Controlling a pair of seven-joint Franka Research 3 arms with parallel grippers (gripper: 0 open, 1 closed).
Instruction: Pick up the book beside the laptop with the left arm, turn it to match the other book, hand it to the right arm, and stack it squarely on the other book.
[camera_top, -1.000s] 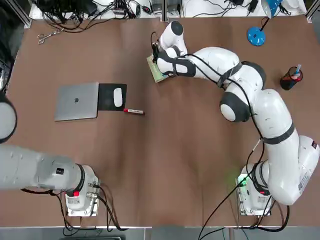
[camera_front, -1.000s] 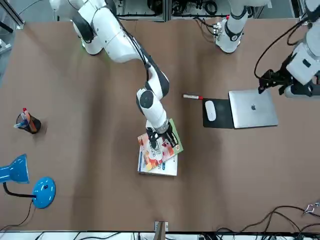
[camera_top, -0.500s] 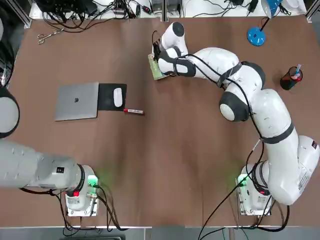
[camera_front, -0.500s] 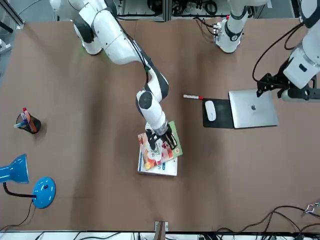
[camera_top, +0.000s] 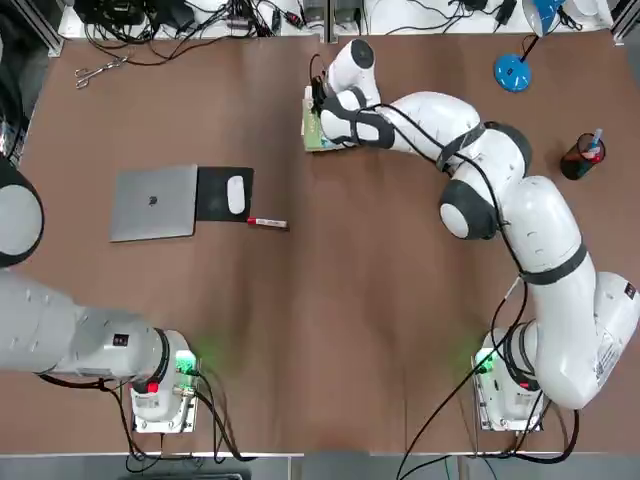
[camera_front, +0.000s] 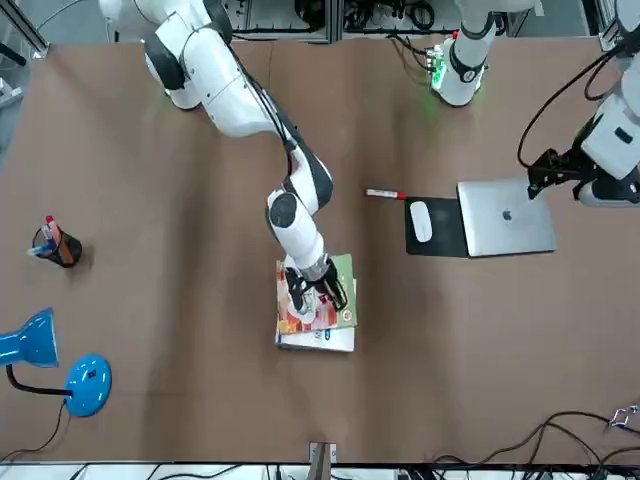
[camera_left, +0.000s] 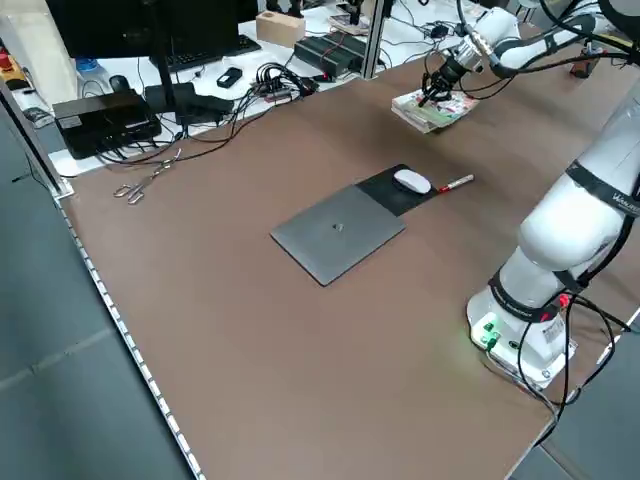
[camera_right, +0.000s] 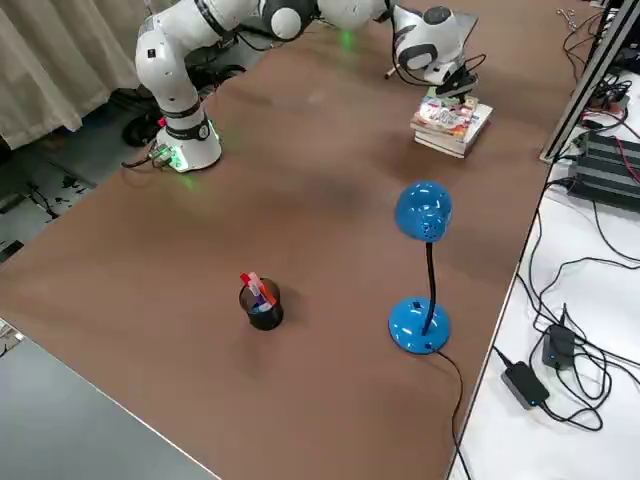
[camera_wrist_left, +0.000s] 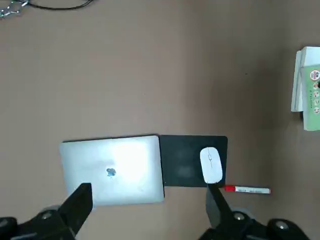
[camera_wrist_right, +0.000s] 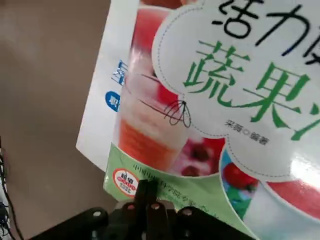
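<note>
Check the book (camera_front: 345, 276) first: it lies cover up on the other book (camera_front: 320, 340), near the middle of the desk's far edge, as seen from the robot's side. Its sides run nearly parallel to those below, but the stack is not flush: a white strip shows toward the desk's far edge, and the green border reaches past the lower book on the left arm's side.

The right gripper (camera_wrist_right: 147, 185) is clenched, its fingertips together over the green border. You cannot tell from these views whether it presses on the cover or pinches it.

The left gripper (camera_wrist_left: 148, 186) is released and holds nothing, its fingers wide apart. It hangs above the desk's left part, near the laptop's corner in your front view.

The laptop (camera_top: 154, 204) lies flat on the desk's left half. The mouse pad (camera_top: 213, 206) adjoins its right side and carries the mouse (camera_top: 236, 195); the marker (camera_top: 269, 223) lies at the pad's near right corner. Locate the pen holder (camera_top: 581, 158) toward the desk's right edge and the blue lamp (camera_top: 512, 73) near its far right corner.
</note>
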